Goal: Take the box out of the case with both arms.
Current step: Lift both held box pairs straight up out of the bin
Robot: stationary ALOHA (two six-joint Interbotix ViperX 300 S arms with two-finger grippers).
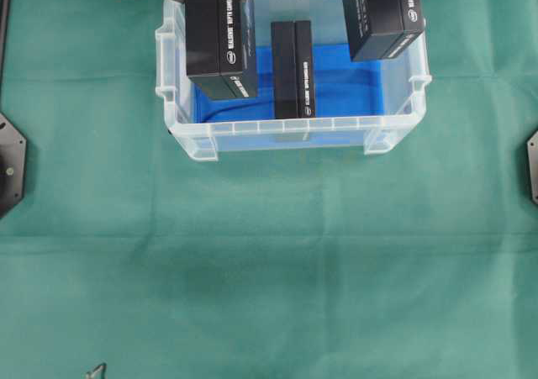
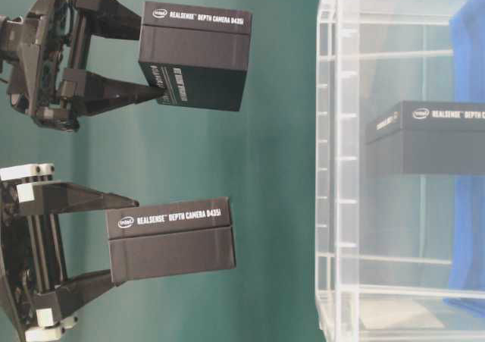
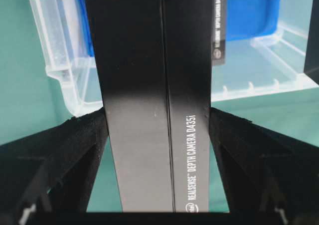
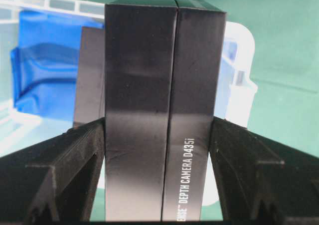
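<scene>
- From overhead, my left gripper [image 1: 220, 39] and my right gripper [image 1: 382, 13] each carry a black box high over the case [image 1: 294, 135]: the left box [image 1: 220, 47] over its left half, the right box [image 1: 385, 18] over its right rear corner. A third box [image 1: 292, 70] stands on edge on the blue lining [image 1: 353, 81], between the two.
- At table level, which shows the scene turned on its side, both held boxes hang well clear of the case rim [image 2: 327, 160]. The white-blocked gripper [image 2: 114, 240] pinches one box [image 2: 170, 240] and the all-black gripper [image 2: 148, 58] the other [image 2: 195, 54]; the third box [image 2: 428, 137] shows through the clear wall.
- Through my left wrist camera, my fingers [image 3: 75, 135] press the flanks of the left box [image 3: 154, 105], pinching it squarely, the case corner [image 3: 65, 60] beyond.
- Through my right wrist camera, my fingers [image 4: 79, 140] clamp the right box [image 4: 164, 105] the same way, the lining [image 4: 45, 60] behind it.
- I judge the lift-out done for these two boxes and the carry-away as the step in hand. Next I must bring both sideways past the rim to the green cloth [image 1: 269, 278], keeping the squeeze steady so neither slips, then set them down; the third box is left to fetch.
</scene>
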